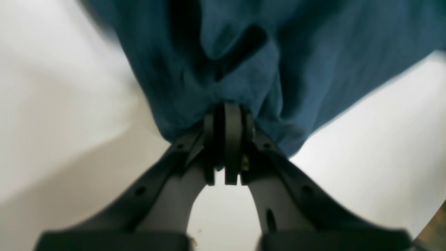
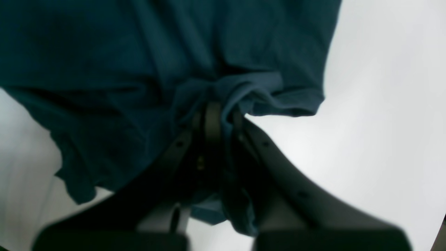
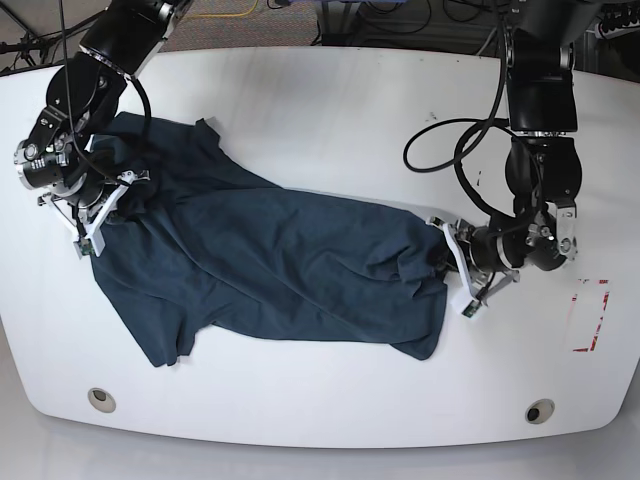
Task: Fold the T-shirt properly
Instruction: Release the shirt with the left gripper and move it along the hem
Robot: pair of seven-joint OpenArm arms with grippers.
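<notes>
The dark navy T-shirt lies stretched across the white table between my two arms, wrinkled and slack in the middle. At the shirt's right end my left gripper is shut on a bunched edge of the cloth, and the left wrist view shows its fingers pinching the T-shirt at the left gripper. At the left end my right gripper is shut on the fabric too. In the right wrist view the T-shirt folds around the right gripper and hangs over its fingers.
A red outlined marking sits near the table's right edge. Black cables loop over the table beside the left arm. Two round holes show along the front edge.
</notes>
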